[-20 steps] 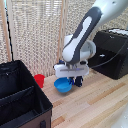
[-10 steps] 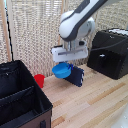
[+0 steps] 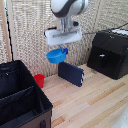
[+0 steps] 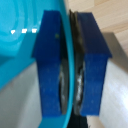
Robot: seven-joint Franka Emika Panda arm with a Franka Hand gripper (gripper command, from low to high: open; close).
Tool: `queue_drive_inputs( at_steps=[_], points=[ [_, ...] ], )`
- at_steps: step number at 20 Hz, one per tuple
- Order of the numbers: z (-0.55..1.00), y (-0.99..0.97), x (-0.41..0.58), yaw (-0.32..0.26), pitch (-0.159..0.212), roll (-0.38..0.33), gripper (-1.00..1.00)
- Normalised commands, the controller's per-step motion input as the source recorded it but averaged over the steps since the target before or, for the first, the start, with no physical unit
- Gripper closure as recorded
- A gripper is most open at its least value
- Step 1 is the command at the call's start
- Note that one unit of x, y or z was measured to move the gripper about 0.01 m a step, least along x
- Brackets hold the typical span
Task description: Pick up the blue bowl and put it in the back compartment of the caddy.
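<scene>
The blue bowl [image 3: 56, 55] hangs in the air, tilted, well above the wooden table. My gripper [image 3: 64, 50] is shut on its rim on the exterior view's right side. In the wrist view the two blue fingers [image 4: 52, 65] clamp the thin bowl [image 4: 22, 45] wall between them. The black caddy [image 3: 20, 100] sits low at the exterior view's left, below and left of the bowl, with a divider [image 3: 17, 95] splitting it into two sections. The back compartment [image 3: 12, 77] is the one nearer the blind.
A small red cup [image 3: 39, 80] stands beside the caddy. A dark blue flat book [image 3: 71, 73] leans under the bowl. A black boxy machine [image 3: 109, 52] sits at the exterior view's right. A bamboo blind [image 3: 30, 30] backs the scene.
The arm has risen with the bowl, lifting it off the table and higher above the book; the grip on the rim is unchanged.
</scene>
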Motion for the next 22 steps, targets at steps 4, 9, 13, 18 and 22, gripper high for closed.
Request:
queue_drive_inputs(
  at_steps=[4,9,13,18,22],
  points=[
    [0.62,0.76,0.279,0.000,-0.006,0.052,1.00],
    [0.46,0.83,0.253,-0.009,-0.068,0.000,1.00],
    [0.38,0.84,0.260,-0.013,-0.088,0.000,1.00],
    [0.29,0.85,0.266,-0.012,-0.100,-0.003,1.00],
    [0.08,0.90,0.241,-0.003,-0.098,-0.018,1.00]
  ],
)
